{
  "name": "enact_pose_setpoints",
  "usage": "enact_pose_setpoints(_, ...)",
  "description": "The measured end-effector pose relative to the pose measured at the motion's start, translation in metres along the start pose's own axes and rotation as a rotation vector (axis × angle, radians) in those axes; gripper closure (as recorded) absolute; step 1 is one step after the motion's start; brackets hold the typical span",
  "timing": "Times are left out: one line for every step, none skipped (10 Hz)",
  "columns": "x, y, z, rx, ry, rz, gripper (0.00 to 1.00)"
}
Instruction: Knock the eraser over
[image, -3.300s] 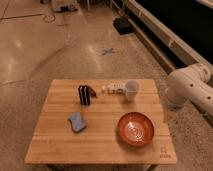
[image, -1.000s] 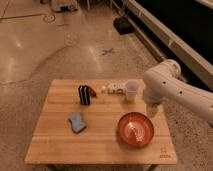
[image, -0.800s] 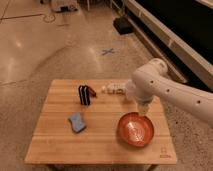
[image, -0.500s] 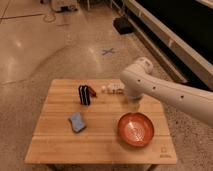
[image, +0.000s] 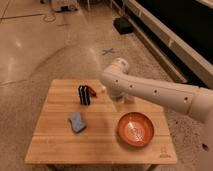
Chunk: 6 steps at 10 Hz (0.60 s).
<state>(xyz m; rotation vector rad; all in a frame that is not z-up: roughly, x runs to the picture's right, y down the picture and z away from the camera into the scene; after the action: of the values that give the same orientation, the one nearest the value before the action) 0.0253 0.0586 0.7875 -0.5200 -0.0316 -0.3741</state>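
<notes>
Swung in over the pale wooden table (image: 50, 145) since a moment ago, the white arm's gripper (image: 118, 101), open or closed I cannot tell, hangs near the small dark striped eraser block (image: 84, 95). The eraser stands upright mid-table, across from the gripper on the side away from the red bowl (image: 135, 129).

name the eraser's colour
The eraser is near-black with thin lighter stripes, camera view; the gripper hangs to its right.

Wooden table (image: 55, 145) carries the upright eraser (image: 84, 94), a blue pad (image: 77, 122), a red bowl (image: 135, 129) — the hand (image: 119, 101) just behind the bowl
</notes>
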Motion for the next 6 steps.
enact_pose_setpoints(-0.004, -0.002, 0.003, -0.003, 0.007, -0.010, 0.35)
enact_pose_setpoints(-0.013, -0.005, 0.008, -0.010, 0.020, -0.025, 0.35)
enact_pose_setpoints(-0.027, -0.016, 0.011, -0.003, 0.026, -0.037, 0.35)
enact_pose_setpoints(-0.036, -0.025, 0.013, -0.001, 0.031, -0.046, 0.35)
enact_pose_setpoints(-0.052, -0.038, 0.015, 0.000, 0.029, -0.062, 0.35)
enact_pose_setpoints(-0.060, -0.044, 0.015, 0.000, 0.029, -0.072, 0.35)
